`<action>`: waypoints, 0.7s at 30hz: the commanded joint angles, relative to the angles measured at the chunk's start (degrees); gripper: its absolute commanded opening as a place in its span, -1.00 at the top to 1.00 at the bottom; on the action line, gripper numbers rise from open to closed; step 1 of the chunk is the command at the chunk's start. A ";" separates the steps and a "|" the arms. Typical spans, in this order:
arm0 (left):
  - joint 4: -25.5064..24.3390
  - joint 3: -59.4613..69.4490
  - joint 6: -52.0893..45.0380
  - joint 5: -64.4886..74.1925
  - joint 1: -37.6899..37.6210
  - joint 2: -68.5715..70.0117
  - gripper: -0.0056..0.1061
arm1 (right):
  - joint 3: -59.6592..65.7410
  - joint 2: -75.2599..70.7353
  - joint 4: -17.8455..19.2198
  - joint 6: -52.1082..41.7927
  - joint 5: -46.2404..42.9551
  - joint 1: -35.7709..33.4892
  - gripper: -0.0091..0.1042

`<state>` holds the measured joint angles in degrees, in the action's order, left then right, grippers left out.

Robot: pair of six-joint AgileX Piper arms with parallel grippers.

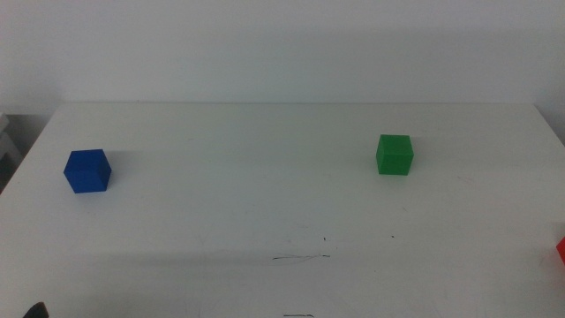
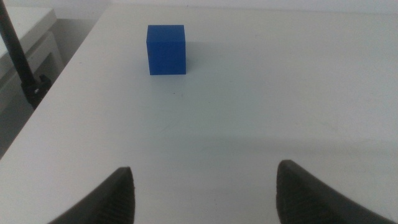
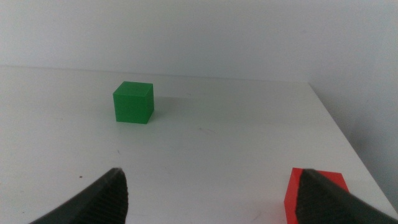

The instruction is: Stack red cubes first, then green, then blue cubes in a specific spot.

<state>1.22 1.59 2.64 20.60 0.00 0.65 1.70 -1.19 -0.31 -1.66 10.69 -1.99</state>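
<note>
The blue cube (image 1: 87, 170) sits on the white table at the far left; it also shows in the left wrist view (image 2: 166, 49), well ahead of my left gripper (image 2: 205, 193), whose jaws stand wide open and empty. The green cube (image 1: 395, 155) sits right of centre; it also shows in the right wrist view (image 3: 133, 102). The red cube (image 1: 561, 250) is cut by the middle view's right edge. In the right wrist view the red cube (image 3: 308, 193) is partly hidden behind one jaw of my open right gripper (image 3: 211, 196). Only a dark tip (image 1: 35, 311) shows at the middle view's bottom left.
The white table (image 1: 265, 212) has a faint dark scratch (image 1: 300, 258) near its front middle. Its left edge (image 2: 56, 106) drops off close to the blue cube, with a dark post (image 2: 18, 59) beyond. The right edge (image 3: 348, 143) runs near the red cube.
</note>
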 commanded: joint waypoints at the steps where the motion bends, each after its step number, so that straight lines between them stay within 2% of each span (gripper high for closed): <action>1: 0.25 -0.02 0.11 -4.38 0.00 1.50 -0.44 | -1.41 -0.30 1.36 -0.35 -3.78 -0.06 -0.82; 9: 0.25 -0.02 0.11 -4.38 0.00 1.50 -0.44 | -15.37 5.68 1.36 -0.35 11.27 -0.06 -0.82; 21: 0.25 -0.02 0.11 -4.38 0.00 1.50 -0.44 | -36.28 24.66 -0.48 -0.35 33.23 -0.06 -0.82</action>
<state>1.22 1.59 2.64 20.60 0.00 0.65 -30.74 20.58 -0.77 -1.66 43.94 -1.99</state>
